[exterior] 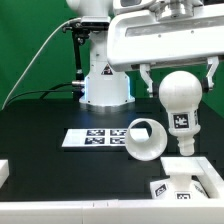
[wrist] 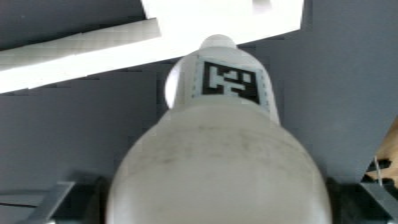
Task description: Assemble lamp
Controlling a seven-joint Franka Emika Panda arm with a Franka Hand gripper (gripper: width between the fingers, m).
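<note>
The bulb (exterior: 180, 96) is held upright at the exterior view's right, its tagged stem (exterior: 181, 123) hanging just above the flat square base (exterior: 186, 172) near the table's front edge. My gripper (exterior: 177, 84) hangs over it, closed on it, a finger against each side of the round head. In the wrist view the bulb (wrist: 214, 150) fills the space between the fingers (wrist: 71, 203), and my gripper (wrist: 214, 208) shows no gaps beside the head. The tapered shade (exterior: 146, 140) lies on its side just left of the bulb, its mouth facing the camera.
The marker board (exterior: 92, 138) lies flat left of the shade. The white robot pedestal (exterior: 105, 85) stands at the back. A green backdrop and a cable run behind it. White edging (exterior: 60, 212) borders the table's front.
</note>
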